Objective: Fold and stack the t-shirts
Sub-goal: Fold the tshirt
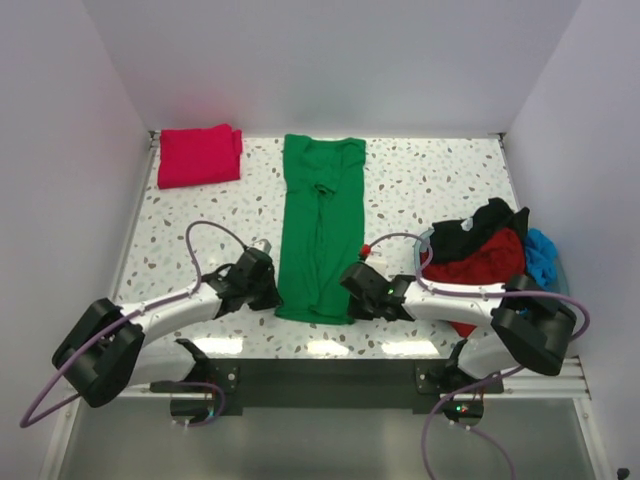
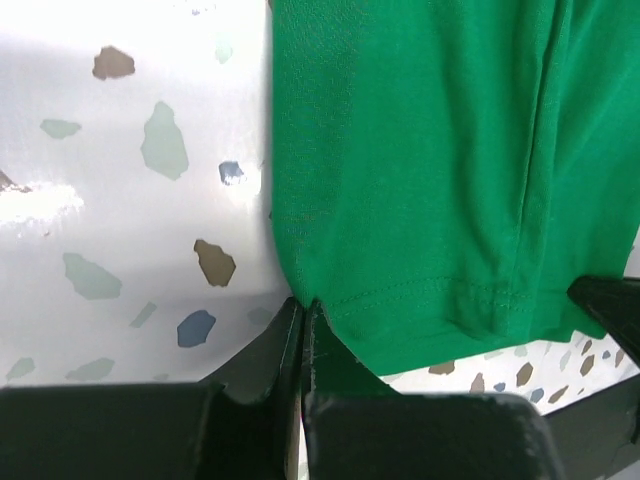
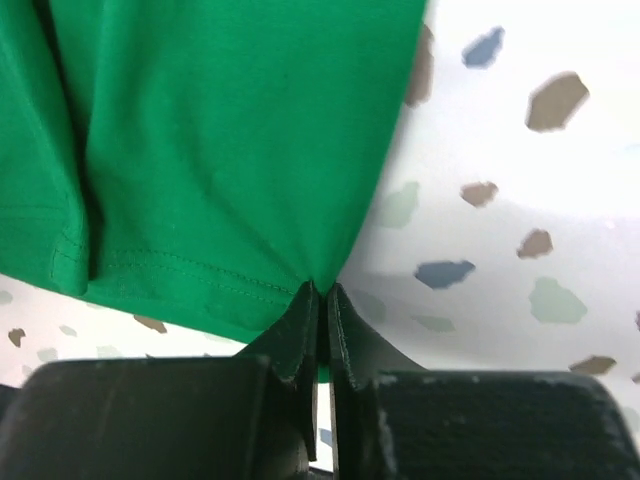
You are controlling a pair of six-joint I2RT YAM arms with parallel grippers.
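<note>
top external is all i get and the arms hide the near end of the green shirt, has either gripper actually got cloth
Observer: Yes. The left wrist view shows the left gripper shut on the green t-shirt at its near left corner.
Operator: and the right one
Observer: The right wrist view shows the right gripper shut on the other near corner, with cloth pinched between its fingers.
Operator: edge flat or bunched
Observer: Up close, the stitched hem runs fairly smooth between the grips, with one lengthwise crease meeting it near the middle.
</note>
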